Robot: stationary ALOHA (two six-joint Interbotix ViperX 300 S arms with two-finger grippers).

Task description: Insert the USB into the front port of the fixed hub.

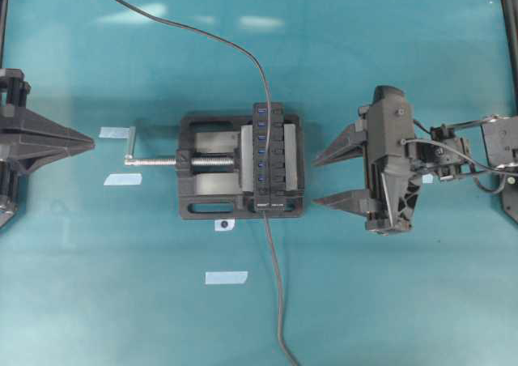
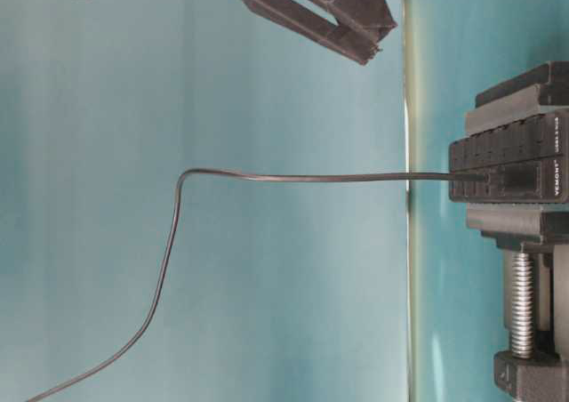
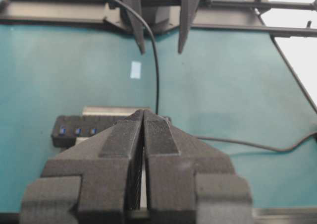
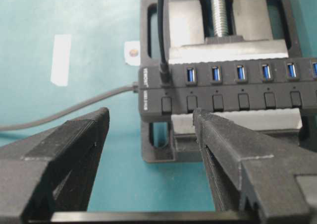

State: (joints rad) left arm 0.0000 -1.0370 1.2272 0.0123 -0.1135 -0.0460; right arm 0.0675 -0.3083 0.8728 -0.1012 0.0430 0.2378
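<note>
The fixed hub (image 1: 277, 151) (image 4: 252, 87) (image 2: 507, 153) is a long black bar with a row of blue ports, clamped in a vise. The USB (image 4: 165, 75) (image 2: 492, 178) sits plugged into the port at the hub's printed front end. Its thin cable (image 1: 243, 54) rises from there and trails off to the far left. My right gripper (image 1: 316, 180) (image 4: 151, 120) stands open just right of the hub, with nothing between its fingers. At the table's left edge, far from the hub, my left gripper (image 1: 91, 143) (image 3: 143, 112) is shut and empty.
The black vise (image 1: 202, 196) has a silver screw handle (image 1: 131, 143) sticking out to the left. A second cable (image 1: 278, 301) runs from the hub's front end to the near edge. Pale tape strips (image 1: 121, 179) (image 1: 225, 278) lie on the teal table.
</note>
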